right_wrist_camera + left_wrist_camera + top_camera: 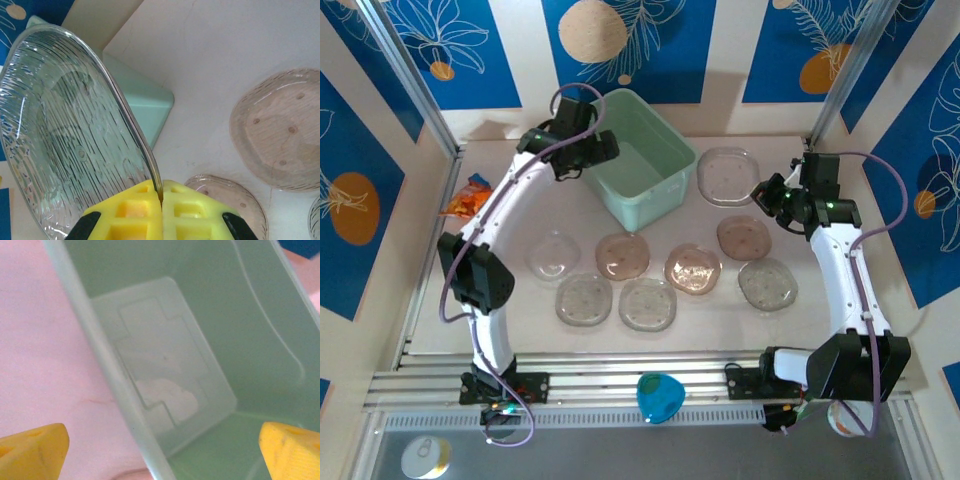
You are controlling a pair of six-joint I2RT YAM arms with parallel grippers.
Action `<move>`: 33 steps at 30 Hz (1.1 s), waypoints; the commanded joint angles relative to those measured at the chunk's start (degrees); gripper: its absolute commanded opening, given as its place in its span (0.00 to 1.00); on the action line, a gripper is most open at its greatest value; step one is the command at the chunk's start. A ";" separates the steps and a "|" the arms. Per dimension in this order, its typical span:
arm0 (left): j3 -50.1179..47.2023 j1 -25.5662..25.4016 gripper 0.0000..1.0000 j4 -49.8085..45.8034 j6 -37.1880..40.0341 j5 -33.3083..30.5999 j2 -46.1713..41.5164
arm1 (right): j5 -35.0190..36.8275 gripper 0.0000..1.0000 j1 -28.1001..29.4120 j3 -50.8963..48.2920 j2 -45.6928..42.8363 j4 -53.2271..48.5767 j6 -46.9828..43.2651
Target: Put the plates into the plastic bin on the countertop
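Filling the view, a pale beige-pink bench [790, 330] sits framed by metal posts [410, 85] and blue-and-cream leaf-patterned walls [650, 50]. One mint-green plastic bin [642, 205] stands far centre-left. Eight plates [648, 304] show: seven lie flat in a loose cluster near of the bin, four clear and three pinkish. The eighth plate [75, 135], clear, is right of the bin, its rim pinched by the right tool [161, 200]. The left tool [598, 150] hangs spread wide over the bin's left rim. One orange packet [467, 197] lies at the left edge.

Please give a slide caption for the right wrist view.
Right pincer shut on the rim of a clear plate, mint bin behind.
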 commanded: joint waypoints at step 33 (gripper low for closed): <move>21.16 9.40 0.66 -14.15 1.31 6.50 21.49 | -4.37 0.04 5.12 3.43 -1.15 -1.90 0.40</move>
